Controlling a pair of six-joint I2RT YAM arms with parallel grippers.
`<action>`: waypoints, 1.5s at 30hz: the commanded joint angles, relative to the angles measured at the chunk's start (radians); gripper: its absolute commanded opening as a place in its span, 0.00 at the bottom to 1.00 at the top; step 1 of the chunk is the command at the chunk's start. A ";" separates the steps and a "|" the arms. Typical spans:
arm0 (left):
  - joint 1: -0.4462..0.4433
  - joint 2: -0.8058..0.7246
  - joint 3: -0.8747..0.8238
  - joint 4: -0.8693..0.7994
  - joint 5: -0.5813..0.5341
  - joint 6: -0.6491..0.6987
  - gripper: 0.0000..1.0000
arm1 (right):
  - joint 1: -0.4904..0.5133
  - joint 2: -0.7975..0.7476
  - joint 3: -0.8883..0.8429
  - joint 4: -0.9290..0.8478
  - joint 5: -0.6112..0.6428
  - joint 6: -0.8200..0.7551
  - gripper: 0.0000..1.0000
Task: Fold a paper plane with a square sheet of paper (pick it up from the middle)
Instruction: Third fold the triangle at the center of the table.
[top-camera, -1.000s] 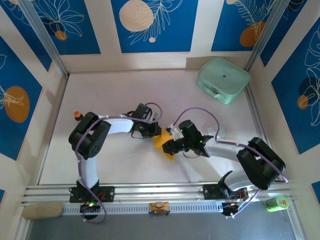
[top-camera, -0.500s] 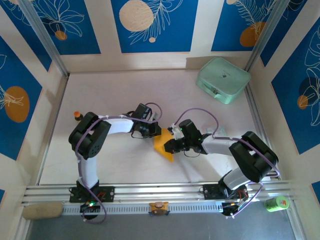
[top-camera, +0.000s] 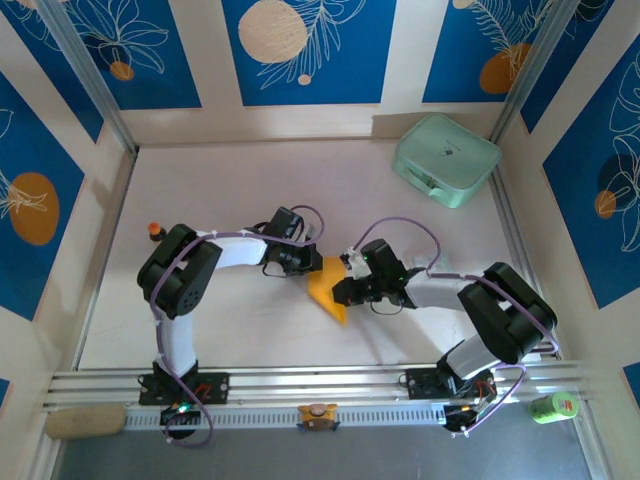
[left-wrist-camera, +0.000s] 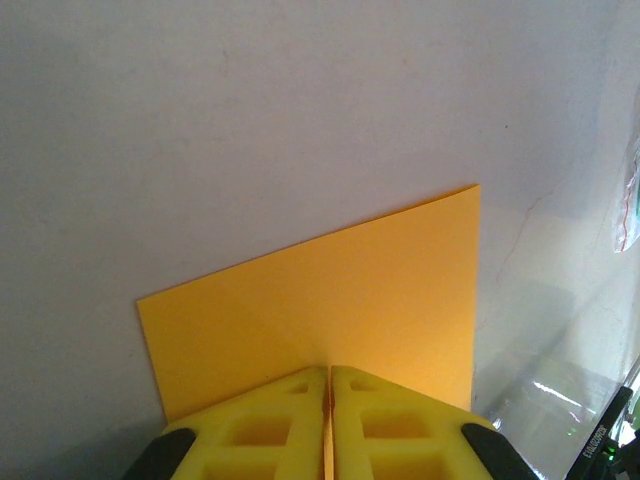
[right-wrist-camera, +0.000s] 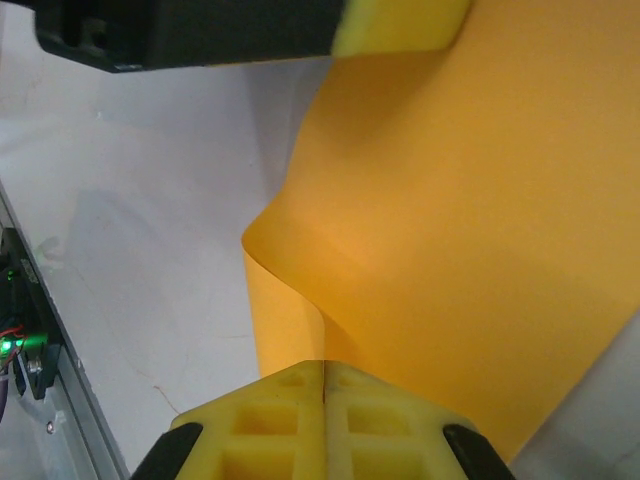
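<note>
The square sheet of paper (top-camera: 325, 291) is orange-yellow and is held up between both arms near the table's middle. My left gripper (top-camera: 311, 266) is shut on its upper left edge. In the left wrist view the yellow fingers (left-wrist-camera: 260, 425) of that gripper (left-wrist-camera: 328, 372) pinch the sheet (left-wrist-camera: 330, 285), which spreads flat beyond them. My right gripper (top-camera: 339, 291) is shut on the sheet's right side. In the right wrist view that gripper (right-wrist-camera: 325, 366) clamps a curled-over flap of the paper (right-wrist-camera: 450, 220), and the left gripper's yellow fingertip (right-wrist-camera: 400, 25) shows at the top.
A mint-green rounded case (top-camera: 446, 159) lies at the back right. A small orange-capped bottle (top-camera: 154, 229) stands by the left arm. Clear plastic wrap (left-wrist-camera: 560, 400) lies near the right arm. A green can (top-camera: 553, 405) sits beyond the front rail.
The right arm's elbow has swung inward and its gripper has shifted slightly right with the paper. The left arm has held still, keeping its grip.
</note>
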 joint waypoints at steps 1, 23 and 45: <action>0.012 -0.013 -0.010 -0.035 -0.021 0.006 0.12 | -0.007 -0.015 -0.015 -0.025 0.025 0.012 0.00; 0.013 -0.016 -0.012 -0.035 -0.020 0.014 0.12 | -0.032 -0.009 0.004 -0.030 0.037 -0.018 0.00; 0.015 -0.011 -0.007 -0.034 -0.016 0.012 0.11 | -0.032 0.058 0.028 -0.025 0.039 -0.026 0.00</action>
